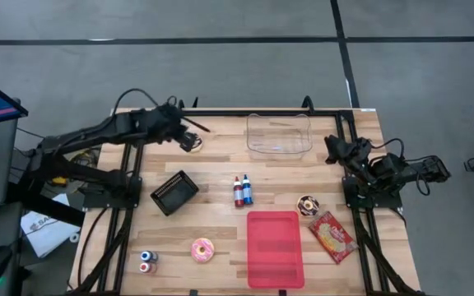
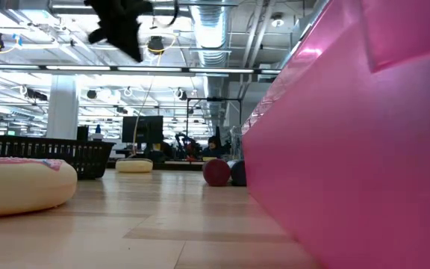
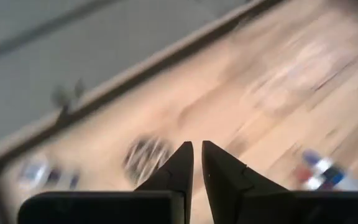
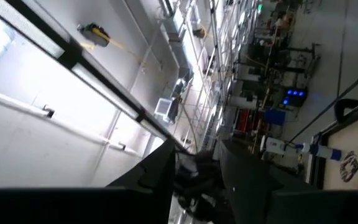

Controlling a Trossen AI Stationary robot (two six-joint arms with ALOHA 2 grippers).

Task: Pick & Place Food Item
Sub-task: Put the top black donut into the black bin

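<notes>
Doughnut (image 1: 202, 249), pink-iced, lies on the table (image 1: 220, 222) just left of the red tray (image 1: 274, 247), apart from both arms. Left gripper (image 1: 194, 141) hovers well behind the tray's left side, fingers (image 3: 178, 168) shut on nothing. Right gripper (image 1: 333, 148) waits behind the tray's right side; its fingers are part open.

A robotics lab in an open industrial hall

Exposed ducts (image 2: 213, 30) and ceiling lights (image 2: 21, 75) run overhead; monitors (image 2: 142, 128) and workstations fill the background, and a wooden counter (image 1: 220, 226) stands on a grey concrete floor (image 1: 220, 70).
</notes>
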